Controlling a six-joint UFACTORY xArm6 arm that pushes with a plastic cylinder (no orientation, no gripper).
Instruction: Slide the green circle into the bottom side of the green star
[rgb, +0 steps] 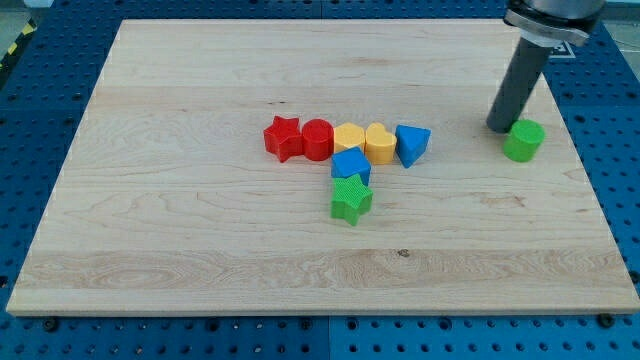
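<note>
Worktop (180, 250): a pale wooden board filling most of the frame, lying on a blue perforated base (30, 110).
Green circle (524, 140): a short green cylinder in the right part of the frame, well apart from the other blocks.
My tip (503, 128): the lower end of the dark rod, resting on the board just to the left of the green circle, close beside it; whether they touch I cannot tell.
End effector: a plain rod with nothing to open or close and nothing grasped; it comes down from the upper right of the frame.
Green star (351, 199): a little below the middle of the frame, lowest of the cluster, its bottom side facing bare board.
Blue block (351, 165): directly above the green star and touching it; exact shape hard to make out.
Centre row, left to right: red star (283, 137), red circle (318, 139), yellow block (349, 137), yellow heart (380, 143), blue block with a pointed end (412, 144), all packed side by side.
</note>
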